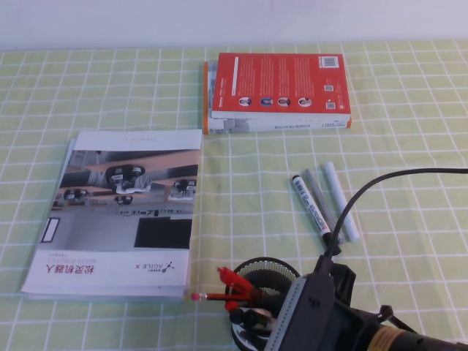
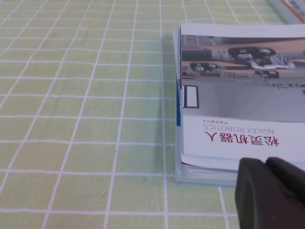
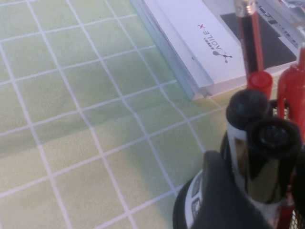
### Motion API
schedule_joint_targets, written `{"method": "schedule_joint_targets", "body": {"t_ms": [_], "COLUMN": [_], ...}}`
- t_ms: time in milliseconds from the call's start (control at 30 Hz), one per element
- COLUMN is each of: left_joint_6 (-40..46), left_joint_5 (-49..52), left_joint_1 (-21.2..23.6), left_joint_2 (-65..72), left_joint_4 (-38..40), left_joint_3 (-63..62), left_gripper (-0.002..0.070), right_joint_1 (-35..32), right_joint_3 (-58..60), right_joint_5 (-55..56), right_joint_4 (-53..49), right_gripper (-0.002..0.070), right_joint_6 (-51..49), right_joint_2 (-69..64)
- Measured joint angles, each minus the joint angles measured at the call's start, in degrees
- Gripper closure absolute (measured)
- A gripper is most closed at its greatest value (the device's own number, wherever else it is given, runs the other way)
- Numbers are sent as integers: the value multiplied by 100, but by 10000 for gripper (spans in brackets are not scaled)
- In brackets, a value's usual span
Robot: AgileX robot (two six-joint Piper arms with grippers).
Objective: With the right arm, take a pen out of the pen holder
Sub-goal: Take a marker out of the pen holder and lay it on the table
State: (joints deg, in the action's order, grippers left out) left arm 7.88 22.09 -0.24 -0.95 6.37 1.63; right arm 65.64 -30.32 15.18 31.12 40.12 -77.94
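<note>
We're looking at the pen holder (image 1: 272, 269) sitting on the robot's side of the checked cloth (image 1: 409, 146), just off the booklet's (image 1: 121, 212) near corner. It's holding two black markers (image 3: 262, 152) and at least two red pens (image 1: 235, 284). The right gripper (image 3: 259, 200) is reaching down at it from above, claw spread wide with the markers between its fingers. Three loose pens (image 1: 316, 208) are lying farther out, close together. One red book (image 1: 281, 80) is topping a stack at the back. The left gripper (image 2: 266, 164) is hovering short of the booklet, fingers pressed together.

A green checked tablecloth (image 1: 110, 80) meets a plain white wall (image 1: 110, 22).
</note>
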Motion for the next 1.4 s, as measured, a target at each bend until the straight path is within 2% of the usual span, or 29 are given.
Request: {"method": "schedule_joint_targets", "body": {"t_ms": [133, 400, 1033, 1200, 1400], "left_joint_6": [0, 0, 0, 0, 0], "left_joint_5": [0, 0, 0, 0, 0], "left_joint_1": [0, 0, 0, 0, 0], "left_joint_2": [0, 0, 0, 0, 0], "left_joint_4": [0, 0, 0, 0, 0], "left_joint_3": [0, 0, 0, 0, 0], "left_gripper": [680, 680, 680, 680, 680], "right_joint_1": [0, 0, 0, 0, 0], "right_joint_3": [0, -13, -13, -13, -13], "right_joint_5": [0, 259, 71, -43, 12], "right_joint_4": [0, 0, 0, 127, 807], "right_gripper": [428, 573, 577, 577, 577], "right_joint_6": [0, 8, 39, 438, 1230], "right_joint_2": [0, 0, 355, 590, 932]}}
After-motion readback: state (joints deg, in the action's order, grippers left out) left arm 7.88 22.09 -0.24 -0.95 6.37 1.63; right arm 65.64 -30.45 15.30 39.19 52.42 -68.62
